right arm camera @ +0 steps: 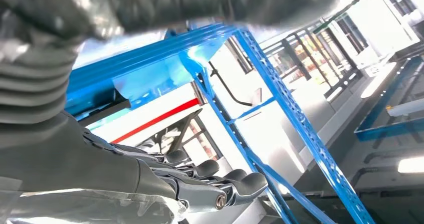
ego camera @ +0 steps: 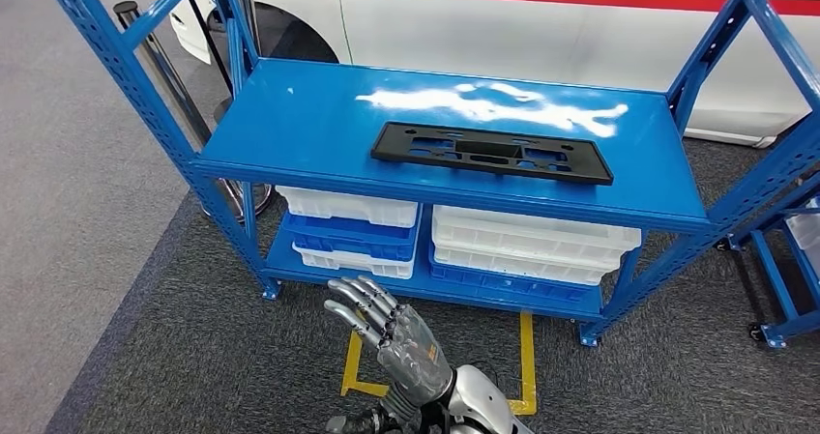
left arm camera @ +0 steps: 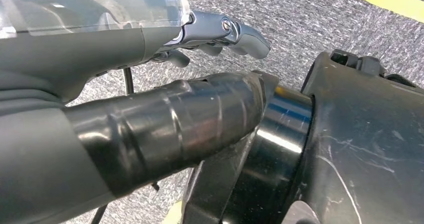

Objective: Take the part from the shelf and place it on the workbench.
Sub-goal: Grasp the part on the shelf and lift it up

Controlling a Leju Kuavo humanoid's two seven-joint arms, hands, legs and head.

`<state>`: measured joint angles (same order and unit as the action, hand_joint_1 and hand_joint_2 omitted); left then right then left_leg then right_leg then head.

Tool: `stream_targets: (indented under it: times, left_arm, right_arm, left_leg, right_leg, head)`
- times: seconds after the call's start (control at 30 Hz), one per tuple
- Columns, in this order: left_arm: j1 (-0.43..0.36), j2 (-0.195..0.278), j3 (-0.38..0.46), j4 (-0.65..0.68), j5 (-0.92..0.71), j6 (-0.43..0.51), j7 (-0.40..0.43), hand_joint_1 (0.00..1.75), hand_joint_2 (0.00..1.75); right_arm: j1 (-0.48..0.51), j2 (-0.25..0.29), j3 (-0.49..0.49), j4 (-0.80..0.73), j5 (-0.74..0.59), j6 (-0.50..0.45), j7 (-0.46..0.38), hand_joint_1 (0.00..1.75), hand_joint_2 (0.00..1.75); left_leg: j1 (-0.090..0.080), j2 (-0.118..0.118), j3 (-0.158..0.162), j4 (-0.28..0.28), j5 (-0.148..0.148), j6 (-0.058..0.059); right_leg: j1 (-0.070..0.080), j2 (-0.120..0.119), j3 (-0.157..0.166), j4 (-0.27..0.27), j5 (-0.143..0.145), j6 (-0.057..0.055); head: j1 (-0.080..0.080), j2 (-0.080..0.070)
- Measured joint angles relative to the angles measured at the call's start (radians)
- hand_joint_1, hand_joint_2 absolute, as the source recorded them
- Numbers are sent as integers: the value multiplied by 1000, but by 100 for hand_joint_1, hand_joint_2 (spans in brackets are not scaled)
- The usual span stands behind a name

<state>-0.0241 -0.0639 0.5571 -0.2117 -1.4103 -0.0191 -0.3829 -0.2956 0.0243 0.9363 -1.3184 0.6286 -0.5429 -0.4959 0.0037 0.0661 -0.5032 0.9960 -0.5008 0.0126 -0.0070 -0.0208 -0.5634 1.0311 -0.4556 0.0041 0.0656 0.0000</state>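
Right hand (ego camera: 392,332) sits closest, low in the head view, raised in front of me with the back of the hand facing up. Fingers are spread and stretched out toward the rack, released, nothing in the grasp. It is well short of the shelf and touches nothing. The right wrist view shows the same straight fingers (right arm camera: 235,181) from below, with blue uprights beyond them.

Left hand (left arm camera: 125,49) hangs down by my side over grey carpet (left arm camera: 310,19). Its thumb and the fingers I can see lie loose and apart, no object between them, so released too.

The part (ego camera: 491,152) is a flat black plastic panel, long and narrow with cut-outs. It lies flat on the top deck of the blue shelf (ego camera: 290,115), toward the front edge and a bit right of centre, long side running along the shelf. Neither hand is touching it. Glare washes out the deck just behind it.

On the lower deck are stacked bins: white bins (ego camera: 532,236) on the right, and a blue bin (ego camera: 353,236) between white ones on the left. Yellow floor tape (ego camera: 527,357) marks the carpet in front of the rack. A white car with a red stripe (ego camera: 532,18) stands behind it. Another blue rack (ego camera: 783,289) pokes in at the right edge.
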Motion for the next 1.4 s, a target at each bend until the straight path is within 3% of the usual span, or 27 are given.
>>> stream_targets:
  times: [0.1, 0.2, 0.23, 0.27, 0.3, 0.37, 0.4, 0.47, 0.53, 0.57, 0.6, 0.67, 0.73, 0.77, 0.8, 0.87, 0.9, 0.93, 1.0, 1.1, 1.13, 1.27, 1.3, 1.33, 1.4]
  left_arm:
    - [-1, 0, 2, 0, 0, -3, 2, 0, 0]
    - [0, 0, 3, 0, 0, -5, 2, 0, 0]
    - [1, 0, 4, 0, 0, -6, 2, 0, 0]
    - [1, 0, 4, 0, 0, -6, 2, 0, 0]
    - [2, 0, 5, 0, 0, -6, 3, 0, 0]
    - [2, 0, 5, 1, 0, -6, 3, 0, 0]
    - [1, 0, 5, 1, 0, -6, 3, 0, 0]
    - [-1, 1, 6, 1, 0, -7, 4, 0, 0]
    - [-3, 1, 7, 1, 0, -7, 5, 0, 0]
    - [-3, 1, 7, 2, 0, -7, 5, 0, 0]
    - [-2, 1, 7, 2, 0, -7, 5, 0, 0]
    - [-3, 1, 8, 4, 0, -7, 5, 0, 0]
    - [-1, 0, 10, 6, 0, -7, 5, 0, 0]
    - [-1, 0, 12, 6, 0, -7, 5, 0, 0]
    - [-1, 0, 14, 6, -1, -7, 4, 0, 0]
    - [-1, 0, 17, 6, -1, -7, 6, 0, 0]
    - [-1, 2, 18, 6, -1, -7, 8, 0, 0]
    - [-1, 3, 20, 6, -1, -7, 9, 0, 0]
    - [0, 6, 22, 6, -1, -7, 12, 0, 0]
    - [3, 4, 23, 7, -1, -6, 12, 0, 0]
    - [3, 3, 23, 7, -1, -7, 13, 0, 0]
    - [1, 1, 23, 8, -2, -6, 14, 0, 0]
    - [1, 1, 23, 8, -2, -7, 14, 0, 0]
    - [2, 0, 23, 8, -2, -7, 14, 0, 0]
    - [4, 0, 24, 8, -2, -7, 14, 0, 0]
  right_arm:
    - [2, -3, -13, -3, 8, -3, 3, 0, 175]
    - [6, -9, -25, -6, 11, -6, 3, 0, 175]
    - [9, -12, -28, -6, 12, -7, 3, 0, 175]
    - [12, -14, -30, -6, 14, -7, 4, 0, 175]
    - [15, -16, -33, -6, 16, -7, 4, 0, 175]
    - [18, -19, -38, -6, 20, -8, 4, 0, 175]
    - [18, -20, -40, -6, 22, -8, 5, 0, 175]
    - [20, -22, -42, -6, 24, -10, 6, 0, 175]
    - [23, -24, -44, -7, 25, -12, 6, 0, 175]
    - [25, -24, -46, -8, 27, -13, 6, 0, 175]
    - [24, -24, -47, -8, 28, -14, 6, 0, 175]
    - [24, -24, -49, -9, 30, -15, 6, 0, 175]
    - [27, -25, -51, -9, 31, -15, 6, 0, 175]
    - [29, -25, -53, -8, 31, -15, 7, 0, 175]
    - [32, -25, -56, -8, 31, -15, 7, 0, 175]
    - [34, -25, -62, -11, 31, -14, 9, 0, 175]
    - [35, -25, -64, -13, 31, -15, 10, 0, 175]
    - [35, -25, -67, -15, 31, -15, 11, 0, 175]
    - [37, -26, -71, -18, 31, -15, 14, 0, 175]
    - [41, -27, -79, -24, 34, -16, 16, 0, 175]
    - [40, -28, -81, -26, 35, -16, 17, 0, 175]
    - [44, -33, -90, -28, 38, -17, 17, 0, 175]
    - [46, -35, -91, -28, 39, -17, 17, 0, 175]
    - [47, -37, -92, -28, 40, -17, 17, 0, 175]
    - [49, -40, -93, -28, 41, -17, 17, 0, 175]
  left_leg:
    - [9, -2, 9, -16, 7, 16]
    - [13, -3, 11, -20, 12, 22]
    - [14, -3, 11, -20, 12, 21]
    - [15, -3, 13, -19, 10, 18]
    - [19, -4, 16, -18, 7, 14]
    - [27, -4, 27, -15, -4, -1]
    - [31, -4, 31, -12, -10, -10]
    - [30, -1, 33, -7, -21, -29]
    - [28, 2, 39, -3, -27, -43]
    - [29, -2, 39, 7, -28, -48]
    - [31, -11, 29, 32, -29, -50]
    - [33, -35, -34, 137, -56, -50]
    - [28, -47, -123, 262, -105, -47]
    - [24, -49, -154, 295, -117, -43]
    - [18, -50, -170, 296, -108, -35]
    - [2, -54, -157, 205, -29, -6]
    - [-8, -57, -142, 147, 13, 15]
    - [-16, -59, -129, 98, 37, 33]
    - [-26, -62, -113, 48, 48, 56]
    - [-19, -60, -67, -1, 58, 57]
    - [-14, -59, -51, -12, 60, 55]
    - [0, -58, -24, -20, 43, 37]
    - [5, -58, -15, -19, 34, 30]
    - [12, -58, -3, -18, 24, 22]
    - [26, -58, 22, -9, -1, 2]
  right_leg:
    - [0, 6, -20, 37, -5, 13]
    - [-7, 15, -99, 181, -90, 23]
    - [-11, 16, -130, 233, -109, 28]
    - [-14, 16, -147, 257, -110, 33]
    - [-18, 16, -149, 248, -90, 37]
    - [-24, 12, -107, 137, -11, 42]
    - [-24, 7, -88, 78, 9, 42]
    - [-19, -1, -73, 24, 18, 24]
    - [-15, 3, -74, 29, 12, -4]
    - [-15, 9, -70, 29, 11, -13]
    - [-14, 13, -64, 27, 7, -21]
    - [-12, 18, -51, 24, -2, -34]
    - [-3, 26, -40, 24, -13, -45]
    - [3, 31, -32, 24, -19, -49]
    - [10, 36, -22, 24, -26, -53]
    - [24, 44, 2, 22, -40, -58]
    - [30, 47, 13, 22, -48, -60]
    - [33, 50, 20, 20, -54, -60]
    - [31, 53, 27, 19, -58, -52]
    - [28, 46, 35, 40, -51, -37]
    - [26, 42, 25, 64, -61, -30]
    - [1, 35, -107, 247, -138, 4]
    - [-7, 33, -126, 255, -135, 13]
    - [-15, 30, -129, 228, -111, 23]
    - [-30, 20, -103, 114, -24, 42]
  head:
    - [1, 0]
    - [1, 0]
    - [1, 0]
    - [1, 0]
    - [1, 0]
    - [1, 0]
    - [2, 0]
    - [2, 0]
    - [1, 0]
    - [0, 0]
    - [0, 0]
    - [-1, 0]
    - [-2, 0]
    - [-2, 0]
    - [-2, 0]
    - [-2, 0]
    - [0, 0]
    - [1, 0]
    - [2, 0]
    - [2, 0]
    - [3, 0]
    - [5, 0]
    - [4, 0]
    - [4, 0]
    - [6, 0]
